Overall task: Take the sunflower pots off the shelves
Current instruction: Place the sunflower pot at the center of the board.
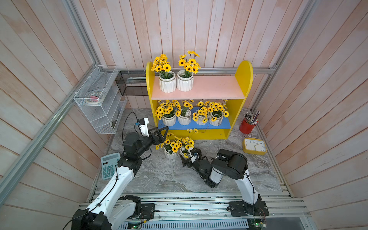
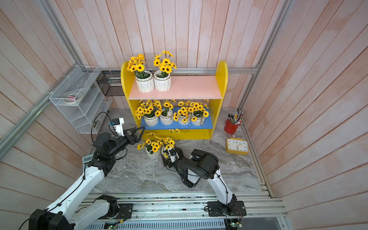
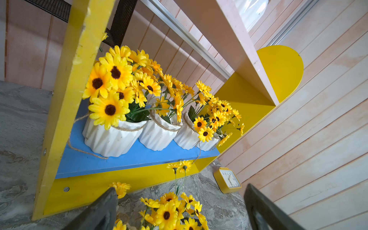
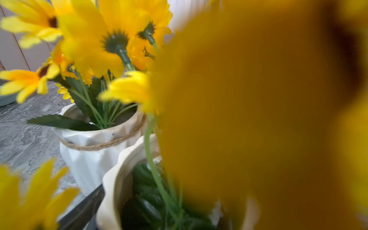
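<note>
sunflower pot (image 4: 111,189) sits between wide-spread right fingers (image 4: 83,205)

bright, even light | top views bow at edges | right-wrist sunflower (image 4: 249,99) blurred

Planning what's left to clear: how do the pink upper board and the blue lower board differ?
The pink upper board carries two sunflower pots, bunched at one end, the rest bare; the blue lower board carries four, filling its length. Both belong to the yellow shelves.
</note>
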Robot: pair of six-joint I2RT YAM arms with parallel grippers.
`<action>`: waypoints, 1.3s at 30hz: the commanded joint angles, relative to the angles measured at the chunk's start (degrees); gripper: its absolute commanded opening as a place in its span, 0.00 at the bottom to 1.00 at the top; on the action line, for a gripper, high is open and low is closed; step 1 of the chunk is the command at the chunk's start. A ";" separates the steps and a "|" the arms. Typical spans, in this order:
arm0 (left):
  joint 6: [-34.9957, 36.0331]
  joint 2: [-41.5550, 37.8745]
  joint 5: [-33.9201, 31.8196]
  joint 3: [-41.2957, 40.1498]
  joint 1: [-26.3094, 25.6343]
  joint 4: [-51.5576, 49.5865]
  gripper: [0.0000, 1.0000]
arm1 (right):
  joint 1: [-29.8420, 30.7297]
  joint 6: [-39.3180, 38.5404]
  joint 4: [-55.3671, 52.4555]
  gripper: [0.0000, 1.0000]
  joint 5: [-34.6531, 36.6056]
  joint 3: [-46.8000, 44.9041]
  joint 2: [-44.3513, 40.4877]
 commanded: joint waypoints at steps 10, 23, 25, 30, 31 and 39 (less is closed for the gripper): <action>-0.32 -0.32 2.98 0.04 -0.22 2.16 1.00 | 1.34 4.11 8.97 0.98 0.62 -7.65 -5.15; 0.12 -1.34 2.67 0.11 -0.24 1.79 1.00 | -0.53 2.61 8.34 0.70 -3.10 -7.10 -5.51; 0.21 -1.34 2.54 0.10 -0.24 1.70 1.00 | -0.53 2.82 6.07 0.70 -4.51 -6.04 -5.90; 0.21 -1.40 2.53 0.10 -0.22 1.71 1.00 | -1.45 1.00 5.22 0.69 -5.36 -4.77 -5.11; 0.21 -1.34 2.39 0.00 -0.23 1.64 1.00 | -1.71 1.16 4.89 0.68 -5.75 -4.65 -5.24; 0.38 -1.29 2.28 0.19 -0.25 1.44 1.00 | -1.92 0.65 3.67 0.69 -4.35 -5.81 -6.48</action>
